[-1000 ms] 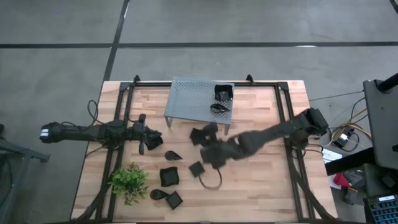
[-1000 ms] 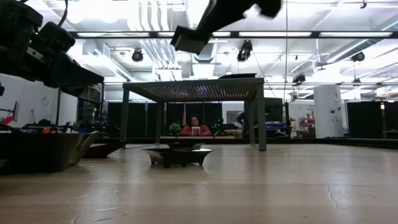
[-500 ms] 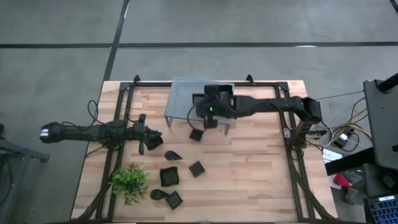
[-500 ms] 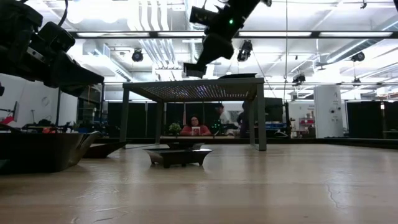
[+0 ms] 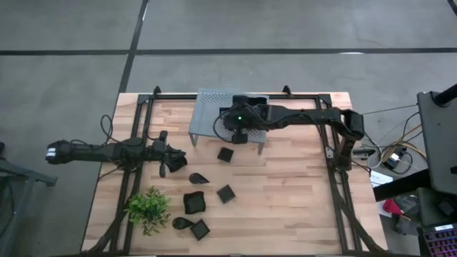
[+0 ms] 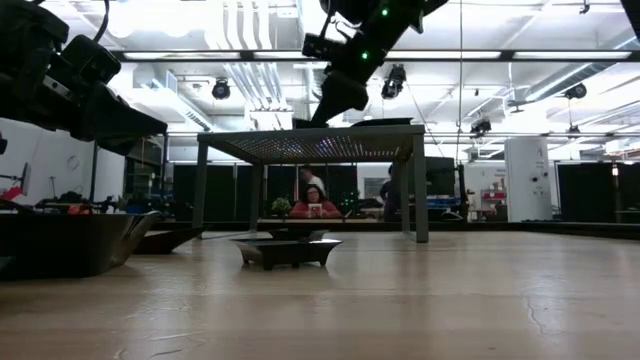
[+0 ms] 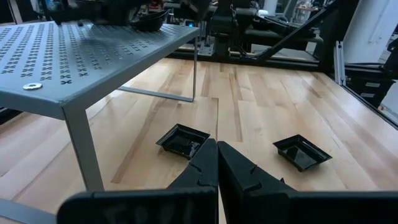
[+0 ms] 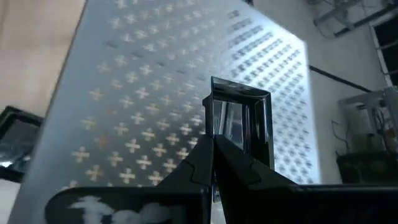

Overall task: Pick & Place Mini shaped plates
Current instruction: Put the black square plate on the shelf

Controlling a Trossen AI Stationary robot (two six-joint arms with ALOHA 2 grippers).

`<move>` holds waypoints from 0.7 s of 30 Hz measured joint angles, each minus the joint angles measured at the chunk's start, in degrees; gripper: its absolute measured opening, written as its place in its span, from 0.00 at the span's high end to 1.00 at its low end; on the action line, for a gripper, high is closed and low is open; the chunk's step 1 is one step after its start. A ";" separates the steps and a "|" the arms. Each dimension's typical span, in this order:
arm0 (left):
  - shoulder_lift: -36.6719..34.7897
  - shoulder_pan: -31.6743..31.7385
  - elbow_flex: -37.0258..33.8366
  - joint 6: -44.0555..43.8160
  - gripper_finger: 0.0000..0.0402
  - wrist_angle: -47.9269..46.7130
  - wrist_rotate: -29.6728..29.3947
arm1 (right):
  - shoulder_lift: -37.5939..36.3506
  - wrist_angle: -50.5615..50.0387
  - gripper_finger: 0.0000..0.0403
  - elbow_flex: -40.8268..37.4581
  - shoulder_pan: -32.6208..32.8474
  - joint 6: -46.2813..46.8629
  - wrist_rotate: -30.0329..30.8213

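No readable brand, label or writing shows on anything here.

Starting at the left side of the desk (image 5: 300, 185): the left gripper (image 5: 166, 163) hangs out over the wood, arm stretched in from the left edge. Its wrist view shows the two dark fingers (image 7: 205, 168) pressed together, nothing between them. Close beside it in the overhead view sits a dark dish (image 5: 176, 161); whether they touch cannot be told.

Below that, the green plant (image 5: 148, 208) stands near the front left corner. Then the loose plates spread across the wood: a teardrop plate (image 5: 198, 178), a larger square plate (image 5: 194, 203), another teardrop plate at the front (image 5: 183, 223) with a small square plate (image 5: 201, 230) just beside it, and one more square plate (image 5: 226, 193) further right. A tilted square plate (image 5: 226, 154) lies just in front of the rack.

Centre now: the grey perforated rack (image 5: 211, 114) stands at the back of the desk. The right gripper (image 5: 238, 134) is over the rack's top, arm reaching in from the right. In its wrist view the jaws are closed narrow on the rim of a glossy square plate (image 8: 239, 121), held on edge just above the perforated surface. From the low camera, that gripper (image 6: 335, 100) hovers right above the rack top.
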 joint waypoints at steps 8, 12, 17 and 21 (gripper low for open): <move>0.02 0.01 0.01 -0.01 1.00 0.00 0.00 | 2.57 0.50 0.98 0.00 1.53 -5.27 3.84; 0.00 -0.01 0.01 -0.01 1.00 0.00 -0.01 | 2.55 0.15 0.98 0.41 1.54 -4.97 3.76; 0.00 0.00 0.00 0.00 1.00 -0.02 0.01 | 2.55 0.08 0.97 0.42 1.62 -5.66 3.74; 0.00 0.01 0.00 -0.01 1.00 0.00 0.00 | 2.55 -0.14 0.90 0.42 1.65 -5.56 3.71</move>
